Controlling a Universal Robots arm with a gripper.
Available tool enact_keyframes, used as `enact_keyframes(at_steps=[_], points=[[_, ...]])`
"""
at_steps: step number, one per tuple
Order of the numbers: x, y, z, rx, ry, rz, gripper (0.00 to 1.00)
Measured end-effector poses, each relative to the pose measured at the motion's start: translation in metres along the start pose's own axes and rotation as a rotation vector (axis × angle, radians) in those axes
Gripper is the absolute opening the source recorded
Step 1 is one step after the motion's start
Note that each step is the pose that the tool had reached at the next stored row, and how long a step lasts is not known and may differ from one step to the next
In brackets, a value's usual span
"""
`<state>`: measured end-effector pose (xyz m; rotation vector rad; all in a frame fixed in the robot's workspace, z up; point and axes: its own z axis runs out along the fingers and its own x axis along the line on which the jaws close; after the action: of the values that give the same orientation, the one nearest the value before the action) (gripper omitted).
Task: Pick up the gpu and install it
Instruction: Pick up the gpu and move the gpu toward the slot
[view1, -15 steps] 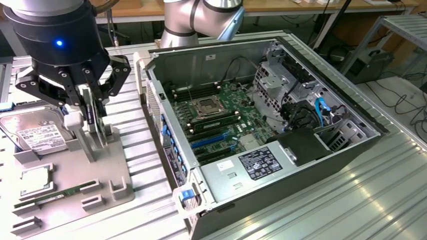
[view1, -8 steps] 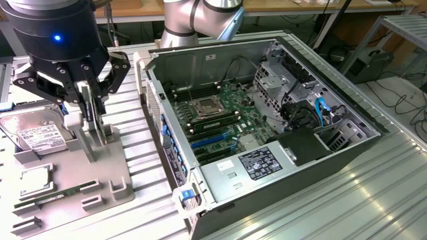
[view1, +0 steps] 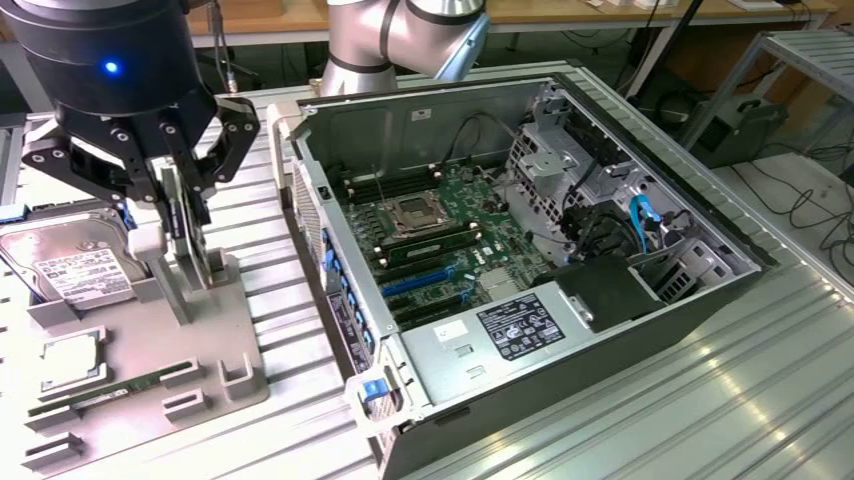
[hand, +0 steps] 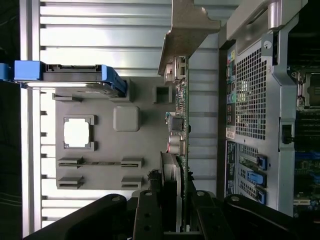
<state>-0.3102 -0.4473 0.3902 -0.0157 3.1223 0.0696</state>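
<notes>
Your gripper (view1: 184, 215) is down over the grey holder tray (view1: 147, 345), at the tray's edge nearest the open computer case (view1: 561, 250). Its dark fingers (view1: 203, 195) are drawn in to a narrow gap, one on each flat face of the gpu (view1: 198, 262), so you have the card pinched near its upper edge.

The gpu stands upright on its long edge in a slot of the tray. From the exterior view you cannot tell for sure whether its lower edge still sits in the slot or has just cleared it.

In the wrist view you look straight along the card. The gpu (hand: 182, 125) shows as a thin green edge with small components on it, and its pale metal bracket (hand: 187, 30) is at the end far from the gripper (hand: 172, 200).

Across the tray (hand: 150, 130) from the gpu lie the other parts:
- A hard drive (hand: 75, 80) with blue rails rests at one end of the tray.
- A square processor (hand: 77, 132) sits in its pocket near the tray's middle.
- A narrow memory stick (hand: 100, 162) lies beyond the processor, away from the hard drive.

The case lies on its side just beside the tray, its motherboard (view1: 441, 230) exposed.
</notes>
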Motion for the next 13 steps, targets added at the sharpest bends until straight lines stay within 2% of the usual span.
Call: enact_keyframes(at_steps=[6, 13], points=[[-0.0002, 0.0008, -0.0076, -0.0001, 0.0, 0.0, 0.27], [-0.0002, 0.0009, -0.0093, -0.0008, -0.0001, 0.0, 0.27]])
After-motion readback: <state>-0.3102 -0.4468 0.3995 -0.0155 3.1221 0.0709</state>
